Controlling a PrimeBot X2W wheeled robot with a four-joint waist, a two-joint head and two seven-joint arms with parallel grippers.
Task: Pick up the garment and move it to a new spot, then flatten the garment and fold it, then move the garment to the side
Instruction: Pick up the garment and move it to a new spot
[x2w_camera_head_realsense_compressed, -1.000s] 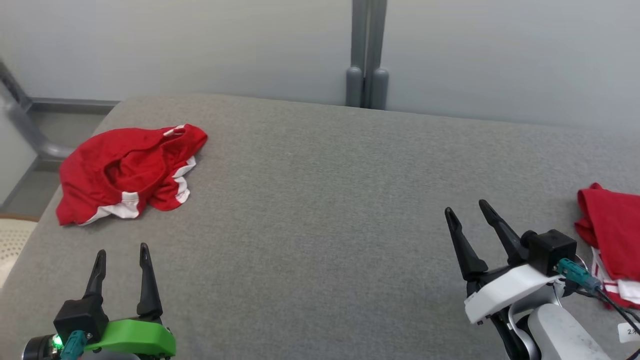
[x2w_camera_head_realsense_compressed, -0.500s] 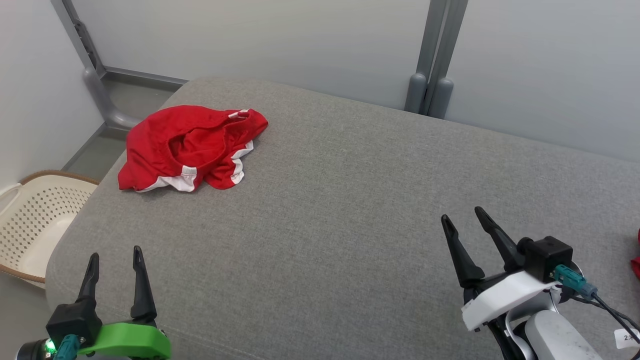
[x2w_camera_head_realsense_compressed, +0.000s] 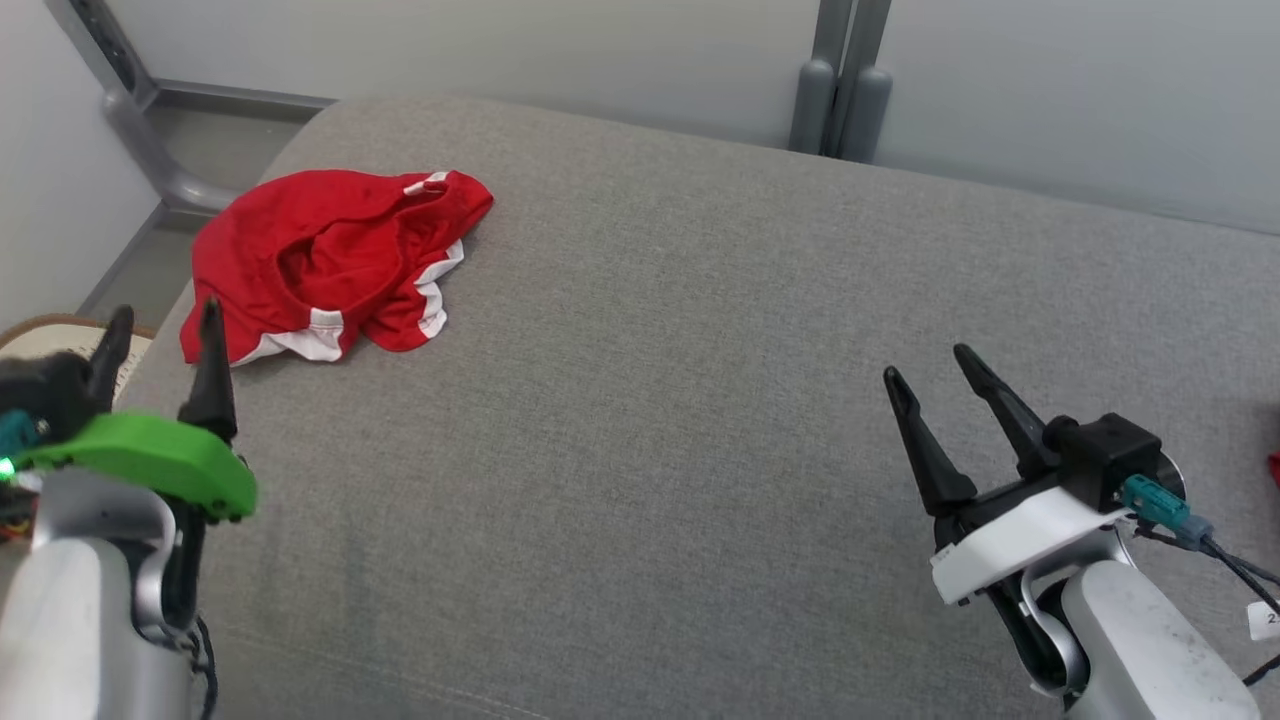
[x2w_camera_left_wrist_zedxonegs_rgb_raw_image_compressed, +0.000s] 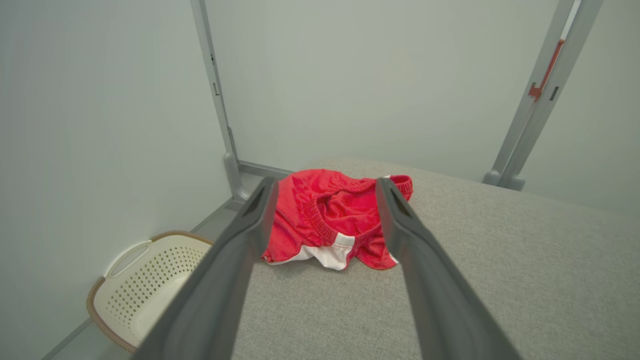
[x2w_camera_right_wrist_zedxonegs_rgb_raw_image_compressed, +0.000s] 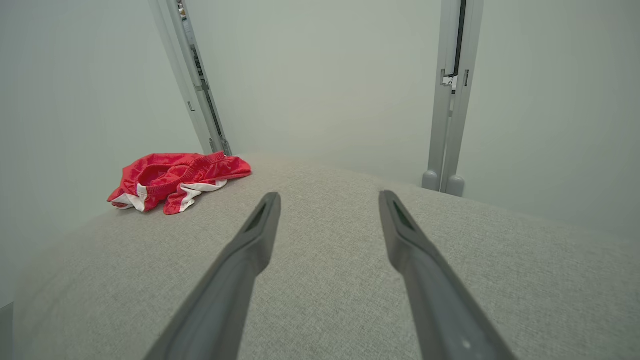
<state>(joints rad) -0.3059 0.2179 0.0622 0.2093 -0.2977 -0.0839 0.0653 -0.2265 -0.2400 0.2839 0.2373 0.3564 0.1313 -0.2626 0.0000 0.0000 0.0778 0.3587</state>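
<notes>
1. The garment (x2w_camera_head_realsense_compressed: 330, 260) is a pair of red shorts with white trim. It lies crumpled in a loose heap on the grey padded top (x2w_camera_head_realsense_compressed: 650, 400), in its far left corner and close to the left edge.
2. In the head view its long axis is a slant, from the near left end up to the far right end. It is bunched, so the axis is only rough.
3. The elastic waistband gapes upward in the middle of the heap. The white-trimmed leg hems lie along the side nearest the robot, so that side offers the loosest edges.
4. The left gripper (x2w_camera_head_realsense_compressed: 165, 312) is the nearer one. The garment lies ahead of it and a little to its right, apart from the fingertips. In the left wrist view the heap sits framed between the two fingers, so a mostly forward and downward reach should meet it.
5. Its jaws are spread wide and hold nothing.
6. The right gripper (x2w_camera_head_realsense_compressed: 926, 363) hovers over the near right part of the top, well apart from the garment, which lies far to its left and ahead. Its jaws also stand wide and empty.
7. A pale basket (x2w_camera_left_wrist_zedxonegs_rgb_raw_image_compressed: 150, 270) stands on the floor beside the left edge, below the garment's corner. A clumsy drag leftward could tip the cloth off toward it.
</notes>
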